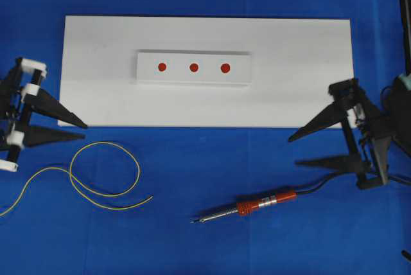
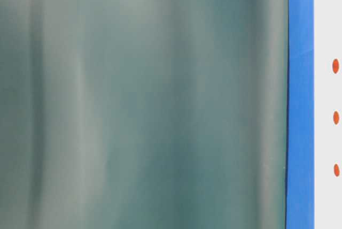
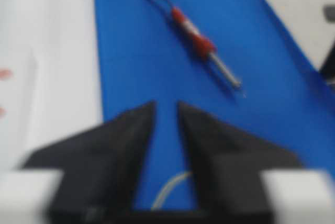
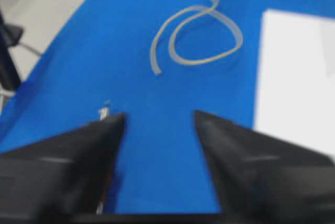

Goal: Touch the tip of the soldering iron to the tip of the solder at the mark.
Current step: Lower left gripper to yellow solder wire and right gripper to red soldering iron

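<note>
The soldering iron (image 1: 257, 205) lies on the blue cloth at the front right, orange-red handle to the right and dark tip pointing left. The solder (image 1: 106, 185), a thin yellow-green wire, curls on the cloth at the front left, its bare end toward the iron. Three red marks (image 1: 194, 67) sit in a row on a raised white block. My left gripper (image 1: 84, 130) is open and empty above the wire's left part. My right gripper (image 1: 294, 151) is open and empty, up and right of the iron. The left wrist view shows the iron (image 3: 199, 38) ahead; the right wrist view shows the solder loop (image 4: 201, 35).
The block rests on a large white board (image 1: 289, 95) across the back of the table. The iron's black cord (image 1: 318, 187) runs right under my right gripper. A blurred teal-grey surface (image 2: 144, 100) fills most of the table-level view.
</note>
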{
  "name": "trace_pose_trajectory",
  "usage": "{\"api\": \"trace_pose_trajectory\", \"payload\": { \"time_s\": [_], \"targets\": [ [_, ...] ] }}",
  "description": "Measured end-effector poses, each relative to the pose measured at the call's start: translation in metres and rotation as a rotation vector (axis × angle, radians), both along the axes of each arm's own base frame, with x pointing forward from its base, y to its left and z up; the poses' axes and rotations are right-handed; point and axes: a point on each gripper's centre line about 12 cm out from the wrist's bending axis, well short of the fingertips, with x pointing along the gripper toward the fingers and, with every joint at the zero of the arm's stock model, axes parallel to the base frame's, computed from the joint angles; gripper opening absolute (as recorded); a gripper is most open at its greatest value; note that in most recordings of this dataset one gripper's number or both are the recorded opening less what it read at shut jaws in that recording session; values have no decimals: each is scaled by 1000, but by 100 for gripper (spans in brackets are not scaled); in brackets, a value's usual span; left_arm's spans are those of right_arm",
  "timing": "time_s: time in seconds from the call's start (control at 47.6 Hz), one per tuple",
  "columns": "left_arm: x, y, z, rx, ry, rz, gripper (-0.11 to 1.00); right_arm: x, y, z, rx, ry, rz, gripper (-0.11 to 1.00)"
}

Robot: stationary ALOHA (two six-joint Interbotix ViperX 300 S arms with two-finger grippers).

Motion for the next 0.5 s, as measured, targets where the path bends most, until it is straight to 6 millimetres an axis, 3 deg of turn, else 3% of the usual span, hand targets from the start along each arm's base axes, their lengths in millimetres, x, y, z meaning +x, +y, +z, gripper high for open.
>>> {"api": "trace_pose_trajectory", "payload": {
  "time_s": [0.105, 0.189, 0.504],
  "targets": [
    [3, -9, -13, -16, 53, -29, 67, 9, 8, -15, 21, 47, 5, 89],
    [5, -17, -24, -17, 97, -61, 86, 16, 15, -28, 31, 83, 7, 89],
    [12, -55, -65, 7, 182, -192, 85, 31, 42, -74, 52, 185, 15, 87]
  ]
}}
